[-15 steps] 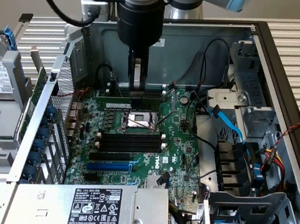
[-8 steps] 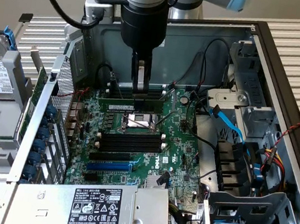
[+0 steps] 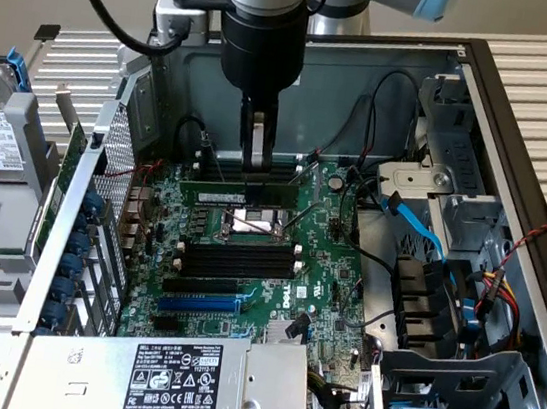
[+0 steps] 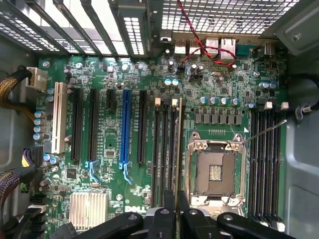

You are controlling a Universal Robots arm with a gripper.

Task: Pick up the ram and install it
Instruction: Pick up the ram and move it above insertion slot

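Note:
The ram [image 4: 178,149] is a thin green stick that I see edge-on in the wrist view. It runs along the black memory slot closest to the CPU socket [image 4: 215,169]. In the exterior view the ram [image 3: 239,198] shows its green side and a small white label, just above the socket [image 3: 251,224]. My gripper [image 3: 251,169] comes straight down from above and is shut on the ram's top edge near its middle. Its two black fingers [image 4: 169,216] press the stick from both sides. Whether the stick sits fully in the slot I cannot tell.
Empty black memory slots [image 3: 240,264] lie on the other side of the socket, and a blue expansion slot [image 3: 198,304] lies on the ram's own side, beyond the memory slots there. A power supply [image 3: 179,384] fills the case's near end. Blue cables [image 3: 417,223] and drive cages [image 3: 451,389] stand at the exterior view's right.

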